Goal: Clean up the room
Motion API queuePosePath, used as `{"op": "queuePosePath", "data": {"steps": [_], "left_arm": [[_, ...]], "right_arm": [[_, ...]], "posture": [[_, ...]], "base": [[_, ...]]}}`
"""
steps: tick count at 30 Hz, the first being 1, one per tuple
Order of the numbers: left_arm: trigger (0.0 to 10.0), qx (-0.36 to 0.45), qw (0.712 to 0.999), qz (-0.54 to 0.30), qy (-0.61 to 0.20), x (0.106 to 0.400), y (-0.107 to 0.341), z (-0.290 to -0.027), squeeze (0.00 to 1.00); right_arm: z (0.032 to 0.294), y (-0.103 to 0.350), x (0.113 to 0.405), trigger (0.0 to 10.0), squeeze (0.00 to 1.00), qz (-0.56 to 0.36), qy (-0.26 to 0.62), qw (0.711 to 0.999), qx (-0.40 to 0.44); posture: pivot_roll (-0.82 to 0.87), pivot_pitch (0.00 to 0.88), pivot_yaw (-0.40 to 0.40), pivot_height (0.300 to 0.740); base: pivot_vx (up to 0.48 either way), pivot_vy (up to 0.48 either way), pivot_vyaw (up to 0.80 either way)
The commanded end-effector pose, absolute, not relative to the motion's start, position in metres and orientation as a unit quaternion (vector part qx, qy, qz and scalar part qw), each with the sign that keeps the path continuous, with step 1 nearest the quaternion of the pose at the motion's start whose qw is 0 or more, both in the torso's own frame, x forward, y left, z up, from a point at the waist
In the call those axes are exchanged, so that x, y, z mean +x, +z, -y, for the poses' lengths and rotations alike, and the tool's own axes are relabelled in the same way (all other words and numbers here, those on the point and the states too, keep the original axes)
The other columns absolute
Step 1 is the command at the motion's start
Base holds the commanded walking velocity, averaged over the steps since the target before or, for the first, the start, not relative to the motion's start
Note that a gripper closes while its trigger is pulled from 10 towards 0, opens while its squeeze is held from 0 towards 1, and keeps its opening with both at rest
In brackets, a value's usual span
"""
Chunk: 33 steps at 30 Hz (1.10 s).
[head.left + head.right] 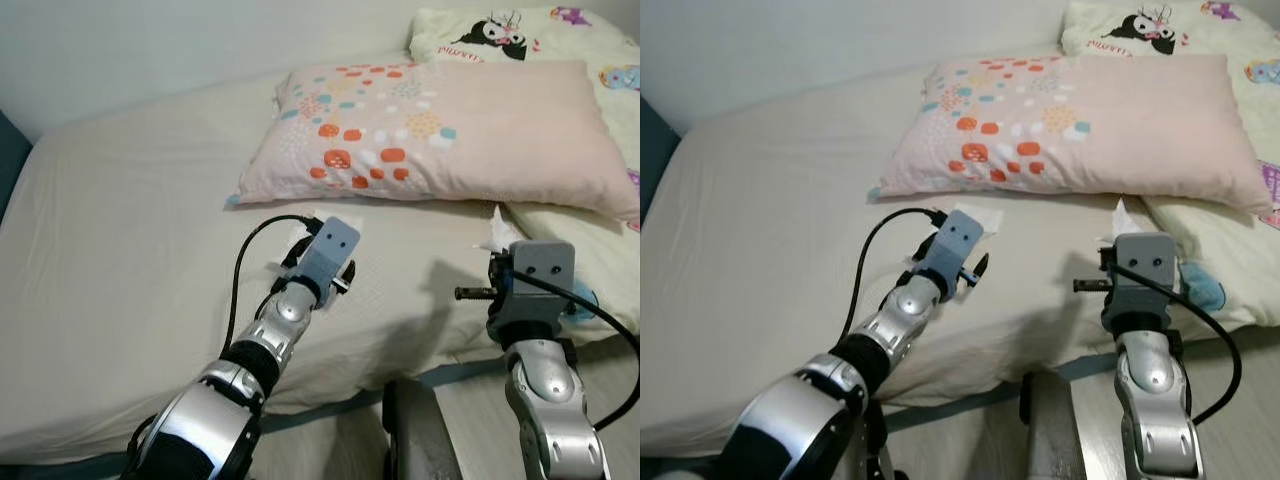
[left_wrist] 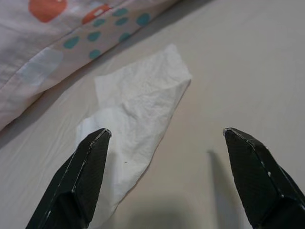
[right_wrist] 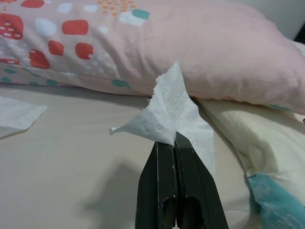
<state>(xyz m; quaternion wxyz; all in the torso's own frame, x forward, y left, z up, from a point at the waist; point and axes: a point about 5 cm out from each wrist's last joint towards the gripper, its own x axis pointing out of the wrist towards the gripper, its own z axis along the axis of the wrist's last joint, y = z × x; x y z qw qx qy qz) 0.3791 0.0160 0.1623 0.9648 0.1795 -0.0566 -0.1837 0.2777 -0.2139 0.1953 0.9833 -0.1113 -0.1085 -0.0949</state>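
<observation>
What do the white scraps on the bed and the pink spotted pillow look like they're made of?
Flat white scrap: thin tissue paper, matte, crinkled and embossed. Pinched white scrap in the right gripper: the same, with torn edges. Pink spotted pillow: soft woven fabric, probably cotton.

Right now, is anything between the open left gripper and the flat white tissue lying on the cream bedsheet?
Nothing visible. The left gripper hangs open directly over the flat white tissue, which lies bare on the cream bedsheet beside the spotted pink pillow. The right gripper is shut on another crumpled white tissue.
</observation>
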Motion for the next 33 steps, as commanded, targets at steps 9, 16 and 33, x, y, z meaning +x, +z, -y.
{"op": "queuePosePath", "data": {"steps": [9,16,33], "left_arm": [[10.0,0.239,0.958,0.047,-0.153,0.377,0.160,-0.004,0.00],[10.0,0.252,0.962,0.033,-0.099,0.381,0.165,-0.006,0.00],[10.0,0.242,0.970,-0.001,-0.029,0.389,0.162,-0.032,0.00]], "right_arm": [[0.214,0.200,0.266,10.0,0.00,0.092,-0.112,0.983,-0.112],[0.214,0.201,0.262,10.0,0.00,0.083,-0.121,0.983,-0.109],[0.217,0.202,0.261,10.0,0.00,0.070,-0.132,0.984,-0.101]], "posture": [[-0.26,0.435,0.155,0.572],[-0.26,0.447,0.165,0.572],[-0.26,0.449,0.159,0.572]], "base": [[0.000,0.000,0.00],[0.000,0.000,0.00],[0.000,0.000,0.00]]}}
